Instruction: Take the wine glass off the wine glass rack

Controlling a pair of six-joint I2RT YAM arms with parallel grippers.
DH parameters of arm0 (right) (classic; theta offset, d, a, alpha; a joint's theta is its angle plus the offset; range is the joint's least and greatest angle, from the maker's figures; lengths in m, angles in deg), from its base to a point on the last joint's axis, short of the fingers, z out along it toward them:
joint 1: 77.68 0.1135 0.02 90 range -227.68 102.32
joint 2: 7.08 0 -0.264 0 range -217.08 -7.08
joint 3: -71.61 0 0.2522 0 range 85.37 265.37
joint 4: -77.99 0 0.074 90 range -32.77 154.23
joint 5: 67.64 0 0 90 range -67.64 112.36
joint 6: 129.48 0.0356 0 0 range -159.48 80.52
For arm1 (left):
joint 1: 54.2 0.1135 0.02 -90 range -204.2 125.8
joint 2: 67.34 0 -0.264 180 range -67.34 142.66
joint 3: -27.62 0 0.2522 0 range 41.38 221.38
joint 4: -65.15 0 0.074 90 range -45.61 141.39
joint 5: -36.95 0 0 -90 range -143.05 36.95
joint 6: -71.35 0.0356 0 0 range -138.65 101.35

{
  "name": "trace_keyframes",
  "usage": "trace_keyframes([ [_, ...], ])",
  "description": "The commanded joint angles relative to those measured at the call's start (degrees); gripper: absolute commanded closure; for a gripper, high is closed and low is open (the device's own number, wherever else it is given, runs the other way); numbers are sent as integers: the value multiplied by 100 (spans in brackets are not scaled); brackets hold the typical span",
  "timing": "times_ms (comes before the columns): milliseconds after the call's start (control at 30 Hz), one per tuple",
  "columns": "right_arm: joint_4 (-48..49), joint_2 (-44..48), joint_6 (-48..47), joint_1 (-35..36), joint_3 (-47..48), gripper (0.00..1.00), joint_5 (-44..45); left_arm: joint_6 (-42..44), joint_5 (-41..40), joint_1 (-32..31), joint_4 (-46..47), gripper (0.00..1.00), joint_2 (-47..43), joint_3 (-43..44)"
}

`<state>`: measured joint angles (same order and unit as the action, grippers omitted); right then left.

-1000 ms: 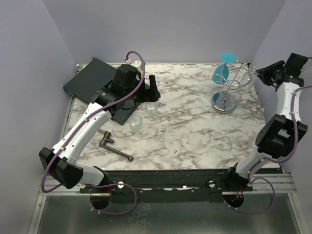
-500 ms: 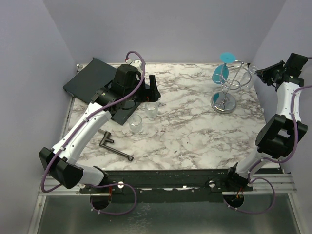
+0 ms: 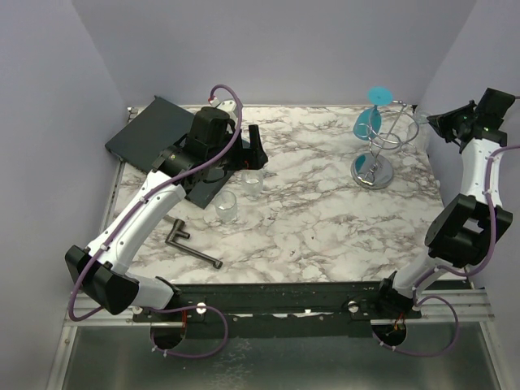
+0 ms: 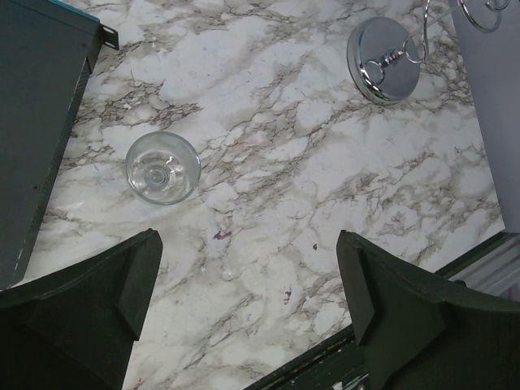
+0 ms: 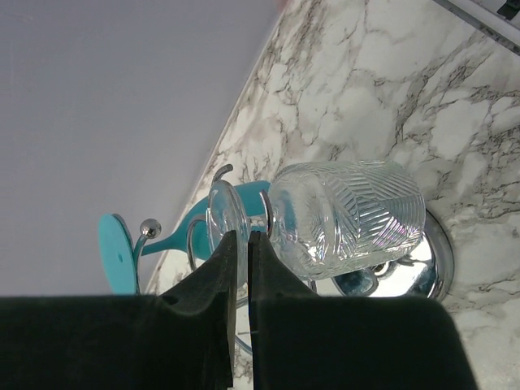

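Observation:
A clear ribbed wine glass [image 5: 349, 215] hangs on its side from the wine glass rack [image 5: 432, 262], a chrome wire stand on a round mirror base [image 3: 372, 170] at the far right of the table. My right gripper [image 5: 242, 237] is shut on the glass's short stem, between the foot disc [image 5: 219, 213] and the bowl. From above, the right gripper [image 3: 431, 121] sits at the rack's right side, by the clear glass [image 3: 414, 123]. A teal wine glass [image 3: 367, 120] hangs on the rack's left. My left gripper [image 4: 248, 240] hovers open and empty over the marble just left of the middle.
Two small clear glasses [image 3: 250, 181] [image 3: 225, 205] stand near the left gripper; one [image 4: 162, 166] appears below it. A dark flat box [image 3: 150, 130] lies at the back left. A black L-shaped tool [image 3: 193, 245] lies near the front left. Purple walls close in at the right.
The right gripper's jaws have closed onto the clear glass's stem, and its wrist shifted slightly to the right. The left arm has not moved.

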<state>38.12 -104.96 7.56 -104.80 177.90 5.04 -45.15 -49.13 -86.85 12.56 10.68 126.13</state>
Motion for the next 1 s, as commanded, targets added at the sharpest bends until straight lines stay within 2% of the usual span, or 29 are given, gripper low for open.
trace_keyframes([
  [0, 257, 215, 169, -35, -170, 100, 105, 7, 111, 15, 116, 3, -10, 103],
  [167, 588, 377, 398, -32, -474, 100, 193, -13, 115, 13, 130, 3, -7, 103],
  [367, 1435, 829, 832, -35, -1193, 100, 417, -39, 111, 17, 156, 3, -25, 86],
  [967, 3293, 1061, 1977, -31, -2292, 100, 176, -91, 87, 13, 211, 3, -83, 23],
])
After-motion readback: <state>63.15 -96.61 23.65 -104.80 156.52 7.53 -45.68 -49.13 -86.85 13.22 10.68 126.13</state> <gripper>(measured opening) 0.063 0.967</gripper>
